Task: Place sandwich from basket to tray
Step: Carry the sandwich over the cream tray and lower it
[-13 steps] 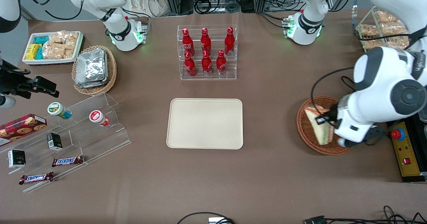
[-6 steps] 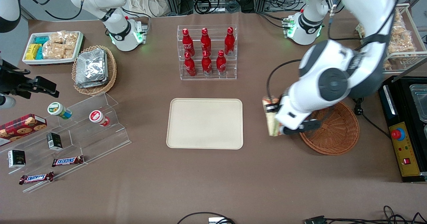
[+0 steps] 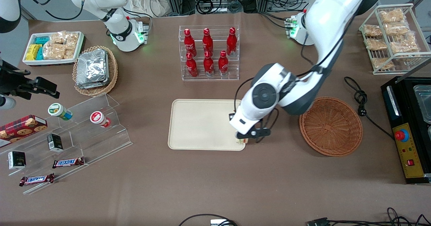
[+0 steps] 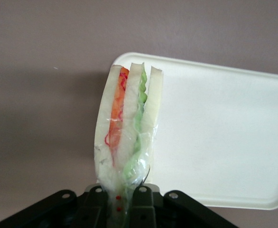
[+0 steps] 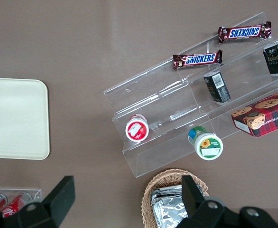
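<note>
Over the tray's (image 3: 202, 125) four-o'clock corner, the sandwich (image 4: 127, 128) is now hanging clamped in the gripper (image 3: 243, 139), having just been carried clear of the basket (image 3: 331, 126) sitting emptied at three o'clock; lowering looks next.

The left arm reaches from its base out toward the front camera, elbow raised, forearm bending down to a white wrist. Its end effector (image 3: 241, 139) points downward above the tray (image 3: 202, 125) corner that lies nearest the basket (image 3: 331, 126) and the front camera. In the wrist view the black fingers (image 4: 98, 202) are clamped on the narrow end of the sandwich (image 4: 127, 128), which sticks out from them edge-on
</note>
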Motion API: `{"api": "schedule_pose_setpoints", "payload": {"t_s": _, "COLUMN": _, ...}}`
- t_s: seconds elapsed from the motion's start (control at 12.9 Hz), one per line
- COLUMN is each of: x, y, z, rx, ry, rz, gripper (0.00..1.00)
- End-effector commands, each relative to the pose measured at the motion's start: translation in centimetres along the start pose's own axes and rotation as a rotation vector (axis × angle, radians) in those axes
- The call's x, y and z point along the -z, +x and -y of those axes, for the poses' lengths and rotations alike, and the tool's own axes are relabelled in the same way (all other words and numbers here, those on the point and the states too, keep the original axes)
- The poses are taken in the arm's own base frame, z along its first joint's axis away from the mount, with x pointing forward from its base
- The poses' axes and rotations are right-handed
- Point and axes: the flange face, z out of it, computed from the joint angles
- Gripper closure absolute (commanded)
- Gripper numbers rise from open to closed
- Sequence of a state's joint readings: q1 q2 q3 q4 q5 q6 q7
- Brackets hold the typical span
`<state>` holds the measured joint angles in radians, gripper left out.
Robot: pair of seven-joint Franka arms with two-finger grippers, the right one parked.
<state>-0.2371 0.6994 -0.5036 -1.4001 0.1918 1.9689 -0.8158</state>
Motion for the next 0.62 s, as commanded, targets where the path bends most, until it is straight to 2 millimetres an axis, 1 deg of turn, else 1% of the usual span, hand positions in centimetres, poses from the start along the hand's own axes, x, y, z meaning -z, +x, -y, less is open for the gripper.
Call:
{"api": "schedule_pose_setpoints", "payload": {"t_s": 0.0, "x": -1.9, "y": 0.2, "z": -0.5, "rx": -0.016, "ry": 0.041, "rz": -0.023, "gripper": 1.0}}
{"api": "schedule_pose_setpoints", "payload": {"t_s": 0.08, "x": -2.4, "y": -0.1, "z": -0.8, "rx": -0.025, "ry": 0.045, "rz": -0.018, "gripper": 1.0}}
{"api": "schedule_pose_setpoints", "payload": {"t_s": 0.16, "x": -3.3, "y": -0.8, "z": -1.7, "rx": -0.042, "ry": 0.048, "rz": -0.015, "gripper": 1.0}}
{"api": "schedule_pose_setpoints", "payload": {"t_s": 0.31, "x": -5.1, "y": -1.1, "z": -2.1, "rx": -0.05, "ry": 0.049, "rz": 0.003, "gripper": 1.0}}
{"api": "schedule_pose_setpoints", "payload": {"t_s": 0.39, "x": -5.9, "y": -1.6, "z": -2.7, "rx": -0.062, "ry": 0.055, "rz": 0.011, "gripper": 1.0}}
{"api": "schedule_pose_setpoints", "payload": {"t_s": 0.47, "x": -7.4, "y": -1.8, "z": -2.8, "rx": -0.064, "ry": 0.062, "rz": 0.032, "gripper": 1.0}}
{"api": "schedule_pose_setpoints", "payload": {"t_s": 0.54, "x": -8.4, "y": -1.8, "z": -2.8, "rx": -0.067, "ry": 0.069, "rz": 0.044, "gripper": 0.99}}
